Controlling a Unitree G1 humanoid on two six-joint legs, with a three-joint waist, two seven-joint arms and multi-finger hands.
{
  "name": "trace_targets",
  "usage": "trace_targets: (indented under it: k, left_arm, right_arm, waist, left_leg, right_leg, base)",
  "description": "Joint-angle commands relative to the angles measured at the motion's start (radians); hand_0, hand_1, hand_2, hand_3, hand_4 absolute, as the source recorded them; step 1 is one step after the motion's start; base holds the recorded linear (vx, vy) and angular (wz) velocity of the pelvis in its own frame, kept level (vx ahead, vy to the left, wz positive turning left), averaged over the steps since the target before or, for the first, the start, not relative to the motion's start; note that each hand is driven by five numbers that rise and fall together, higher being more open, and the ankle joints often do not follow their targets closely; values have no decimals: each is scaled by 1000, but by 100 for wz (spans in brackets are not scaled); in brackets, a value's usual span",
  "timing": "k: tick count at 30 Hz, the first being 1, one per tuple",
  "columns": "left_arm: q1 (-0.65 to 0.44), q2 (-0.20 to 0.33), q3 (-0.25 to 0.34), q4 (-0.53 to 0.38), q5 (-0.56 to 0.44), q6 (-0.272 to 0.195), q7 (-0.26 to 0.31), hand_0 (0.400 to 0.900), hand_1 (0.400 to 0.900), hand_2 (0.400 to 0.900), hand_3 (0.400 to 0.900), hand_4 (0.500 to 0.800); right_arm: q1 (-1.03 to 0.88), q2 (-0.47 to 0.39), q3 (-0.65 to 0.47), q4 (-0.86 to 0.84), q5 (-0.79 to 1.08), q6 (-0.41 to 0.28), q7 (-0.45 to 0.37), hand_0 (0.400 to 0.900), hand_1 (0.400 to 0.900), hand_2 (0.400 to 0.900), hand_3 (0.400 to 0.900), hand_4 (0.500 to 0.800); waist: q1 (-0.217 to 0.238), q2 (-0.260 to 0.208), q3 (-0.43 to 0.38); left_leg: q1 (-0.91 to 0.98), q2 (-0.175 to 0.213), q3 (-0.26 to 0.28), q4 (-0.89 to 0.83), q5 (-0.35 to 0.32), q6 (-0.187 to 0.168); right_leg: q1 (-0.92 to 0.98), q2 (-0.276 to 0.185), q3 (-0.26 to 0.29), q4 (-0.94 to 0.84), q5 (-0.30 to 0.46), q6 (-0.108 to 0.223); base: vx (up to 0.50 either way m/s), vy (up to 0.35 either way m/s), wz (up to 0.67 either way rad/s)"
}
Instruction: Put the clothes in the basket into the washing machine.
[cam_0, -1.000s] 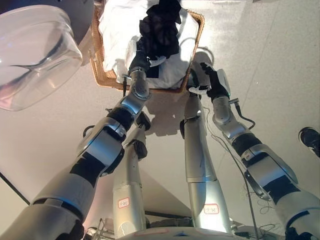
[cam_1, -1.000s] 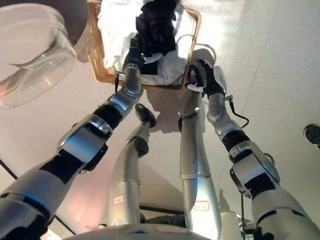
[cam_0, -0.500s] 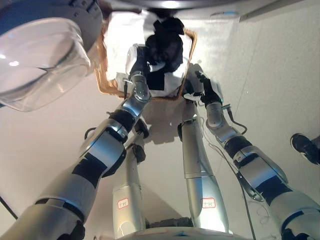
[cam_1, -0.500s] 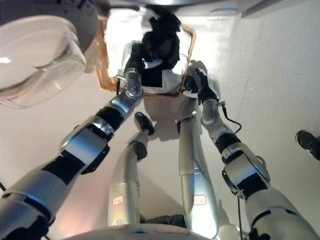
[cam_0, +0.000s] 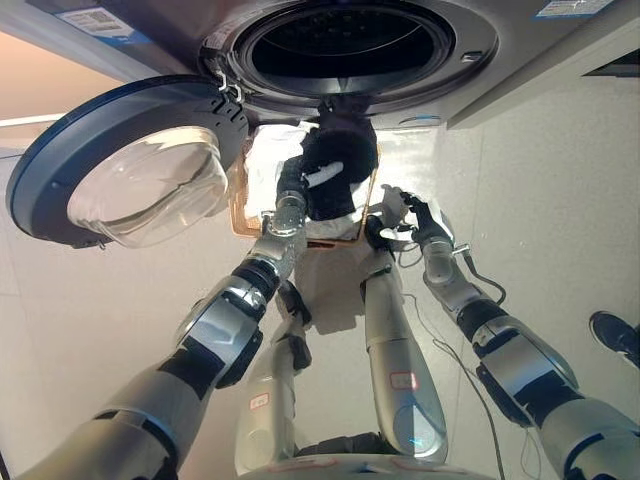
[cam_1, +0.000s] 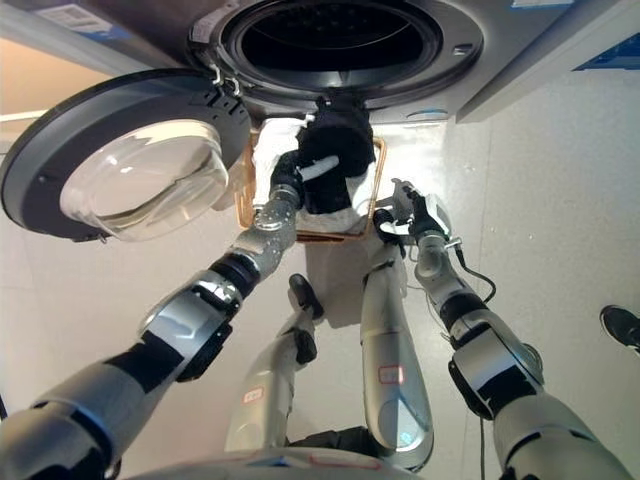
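Just below the grey front-loading washing machine's open round drum (cam_0: 345, 45), the left hand (cam_0: 297, 185) holds a bunched black garment (cam_0: 340, 165), fingers curled round it. Soft and light, it will sag; a grip on the bulk suits it best. One brown wicker basket (cam_0: 240, 210) lies beneath, holding white laundry (cam_1: 275, 140). One glass door (cam_0: 125, 165) stands open. Beside the basket, the right hand (cam_0: 415, 215) holds nothing, fingers relaxed.

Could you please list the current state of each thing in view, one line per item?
Washing machine door: swung open to the left.
Drum opening: open, dark inside.
Black garment: lifted, just below the opening.
Basket: on the floor, white clothes inside.
Left hand: shut on the black garment.
Right hand: by the basket's right rim, grip unclear.
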Motion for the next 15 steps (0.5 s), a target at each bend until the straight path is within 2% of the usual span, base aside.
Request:
trace_targets:
  k: [1,8,11,15]
  left_arm:
    - [-135,-14,74,-13,-117,-101,-39,400,400,400,400,500]
    - [-265,-35,123,-21,-260,-124,-45,400,400,400,400,500]
    - [-301,-69,118,-35,-279,-130,-49,400,400,400,400,500]
    - [-338,-114,80,-91,-314,-147,-48,400,400,400,400,500]
  right_arm:
    - [32,-11,7,-32,41,-27,8,900,900,900,900,800]
    - [94,2,-18,-43,68,-28,8,900,900,900,900,800]
    - [111,0,-31,-31,83,-30,6,900,900,900,900,800]
    - [122,-25,-44,-38,103,-30,4,900,900,900,900,800]
  waist:
    - [-24,23,-18]
    - [-34,36,-55]
    - [-34,37,-73]
    - [-33,42,-94]
  left_leg:
    - [139,65,-54,117,-148,-22]
    - [161,104,-55,14,-53,-51]
    - [169,124,-55,-16,-23,-58]
    - [175,135,-64,-51,20,-64]
  right_leg:
    - [-26,9,-7,-56,118,75]
    - [-70,39,-35,-25,80,59]
    - [-93,52,-45,-3,67,56]
    - [-117,58,-59,31,48,53]
  base:
    - [94,-73,1]
    - [102,-97,1]
    - [81,-118,5]
    - [66,-72,7]
